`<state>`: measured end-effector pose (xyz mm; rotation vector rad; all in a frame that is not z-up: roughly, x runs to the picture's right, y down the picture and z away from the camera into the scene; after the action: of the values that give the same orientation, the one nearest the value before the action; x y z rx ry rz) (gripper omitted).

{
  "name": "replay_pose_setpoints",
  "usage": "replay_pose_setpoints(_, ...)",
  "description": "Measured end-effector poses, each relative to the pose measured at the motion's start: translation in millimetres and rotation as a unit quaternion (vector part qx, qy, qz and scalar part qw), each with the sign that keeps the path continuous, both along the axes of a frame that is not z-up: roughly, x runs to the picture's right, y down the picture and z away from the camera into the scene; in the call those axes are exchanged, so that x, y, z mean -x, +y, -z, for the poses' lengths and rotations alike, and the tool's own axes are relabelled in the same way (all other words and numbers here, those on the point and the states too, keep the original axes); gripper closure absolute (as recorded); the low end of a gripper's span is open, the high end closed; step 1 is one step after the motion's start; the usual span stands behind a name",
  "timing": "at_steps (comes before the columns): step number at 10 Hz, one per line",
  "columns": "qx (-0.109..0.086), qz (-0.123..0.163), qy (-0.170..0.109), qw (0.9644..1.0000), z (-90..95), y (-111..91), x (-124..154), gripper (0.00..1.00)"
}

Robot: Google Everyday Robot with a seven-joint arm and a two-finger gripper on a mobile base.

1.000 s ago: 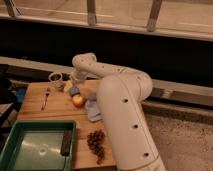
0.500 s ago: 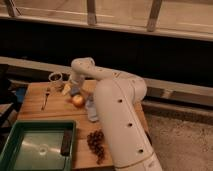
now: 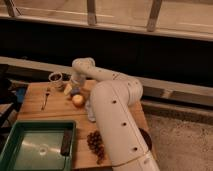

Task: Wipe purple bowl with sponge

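My gripper (image 3: 73,88) hangs down from the white arm (image 3: 112,105) over the far left part of the wooden table (image 3: 55,107). It sits just right of a small dark bowl with a pale rim (image 3: 56,77). A yellowish piece that looks like the sponge (image 3: 67,89) is right at the gripper. A round orange-yellow fruit (image 3: 78,100) lies just in front of the gripper.
A utensil (image 3: 45,98) lies on the table's left side. A green tub (image 3: 25,150) holding a dark object (image 3: 66,141) stands at the front left. A bunch of dark grapes (image 3: 95,142) lies at the front. A dark wall and railing stand behind the table.
The arm has moved slightly down, bringing the gripper a little closer to the table. The fruit, tub and grapes have not moved.
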<state>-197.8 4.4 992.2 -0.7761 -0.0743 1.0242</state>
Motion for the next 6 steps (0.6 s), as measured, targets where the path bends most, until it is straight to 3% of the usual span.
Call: replay_pose_setpoints(6,0.003,0.000,0.006,1.0000,-0.2,0.7,-4.4,0.89)
